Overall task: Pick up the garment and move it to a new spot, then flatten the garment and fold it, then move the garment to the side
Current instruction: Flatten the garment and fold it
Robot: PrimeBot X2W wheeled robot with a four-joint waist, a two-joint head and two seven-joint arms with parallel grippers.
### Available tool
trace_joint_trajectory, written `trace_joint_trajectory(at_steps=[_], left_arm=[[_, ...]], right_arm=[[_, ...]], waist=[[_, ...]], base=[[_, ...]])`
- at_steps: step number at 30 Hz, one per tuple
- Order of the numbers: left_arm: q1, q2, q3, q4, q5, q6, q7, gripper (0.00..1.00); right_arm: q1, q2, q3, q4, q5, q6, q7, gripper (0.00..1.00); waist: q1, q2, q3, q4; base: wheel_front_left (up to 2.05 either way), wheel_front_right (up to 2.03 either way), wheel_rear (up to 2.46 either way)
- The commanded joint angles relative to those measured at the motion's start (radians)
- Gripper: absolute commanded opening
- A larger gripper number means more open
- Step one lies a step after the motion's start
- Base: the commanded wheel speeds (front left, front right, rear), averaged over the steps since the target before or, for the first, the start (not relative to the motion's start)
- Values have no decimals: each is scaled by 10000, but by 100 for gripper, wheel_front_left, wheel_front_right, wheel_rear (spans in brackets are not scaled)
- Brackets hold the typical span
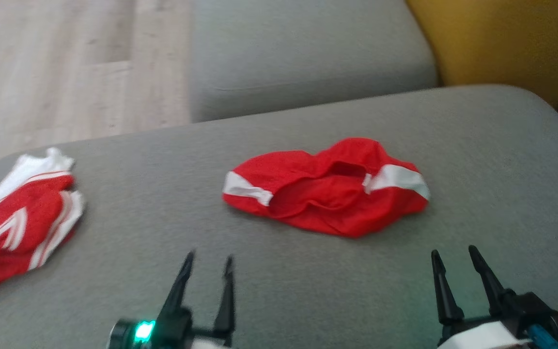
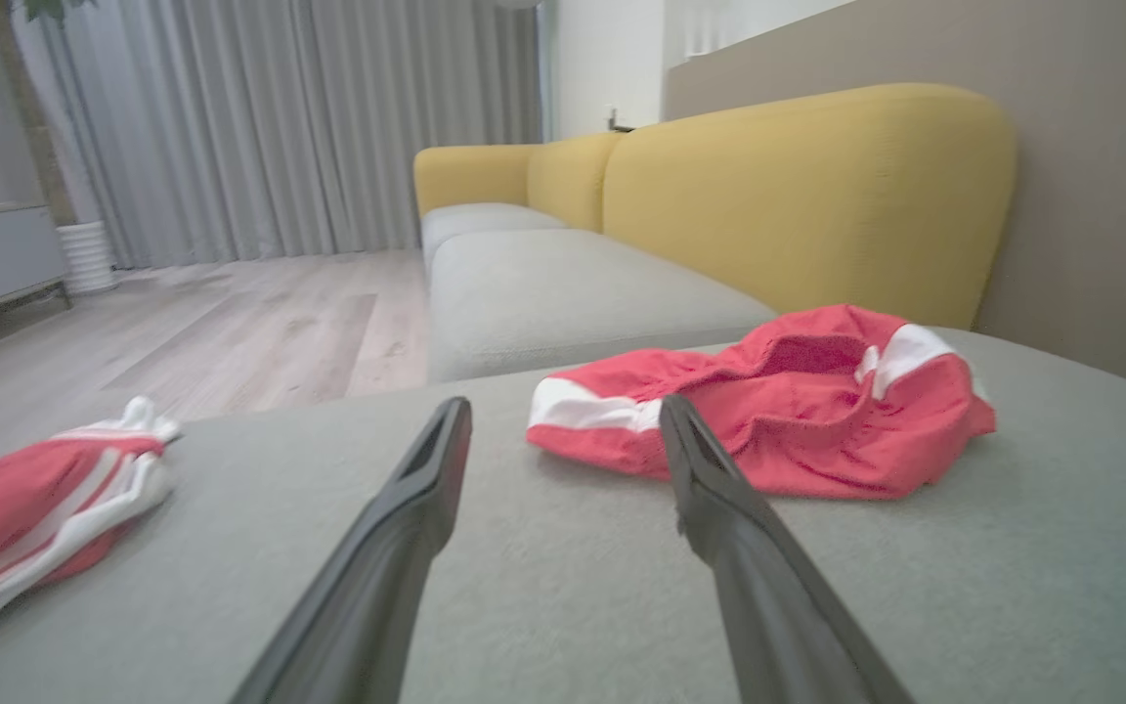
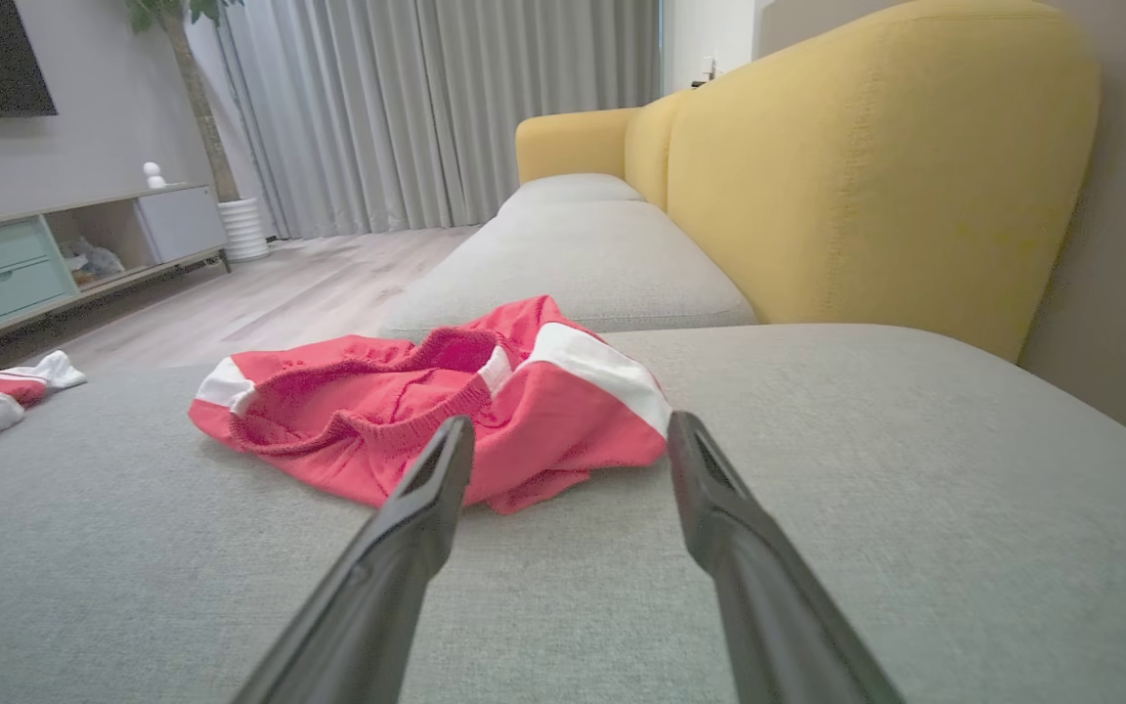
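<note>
Grey sofa cushion (image 1: 308,281), crumpled red knit garment with white bands (image 1: 325,194) at its two ends. Left gripper (image 1: 210,257) and right gripper (image 1: 454,250) near it, fingers wide apart, empty. Looks soft, light; pinch the waistband edge.

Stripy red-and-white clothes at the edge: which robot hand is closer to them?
Left. The left gripper is a short way to the right of the striped garment; the right gripper is far off on the other side, beyond the left one.
</note>
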Motion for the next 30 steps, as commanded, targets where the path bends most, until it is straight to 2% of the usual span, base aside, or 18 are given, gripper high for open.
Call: trace_joint_trajectory(at_steps=[1,6,11,20,25,30], left_arm=[[-989,-35,41,-124,53,-150,-82,100],[-2346,-35,-653,566,-354,-606,-82,100],[-3881,-35,-1458,1540,-1663,-915,-82,100],[-6720,-36,-3228,3716,-3373,-739,130,100],[-7718,-36,-3874,4701,-4474,-809,434,100],[-8208,-36,-4340,5415,-4914,-892,680,100]], right_arm=[[-674,-66,293,-398,-20,-7,-38,100],[-858,-66,495,-492,-51,-7,-38,100],[-1006,-66,686,-529,-7,-7,-38,100],[-1478,-66,1025,-592,220,-7,-38,100],[-1619,-66,1155,-585,334,-7,-38,100],[-1651,-66,1192,-575,363,-7,-38,100]], waist=[[0,-1,372,-658],[0,-1,839,-1459],[0,-1,1318,-2164],[0,-1,2333,-2994],[0,-1,2656,-3361],[0,-1,2769,-3617]], base=[[0,0,0],[0,0,0],[0,0,0],[0,0,0],[0,0,0],[0,0,0]])
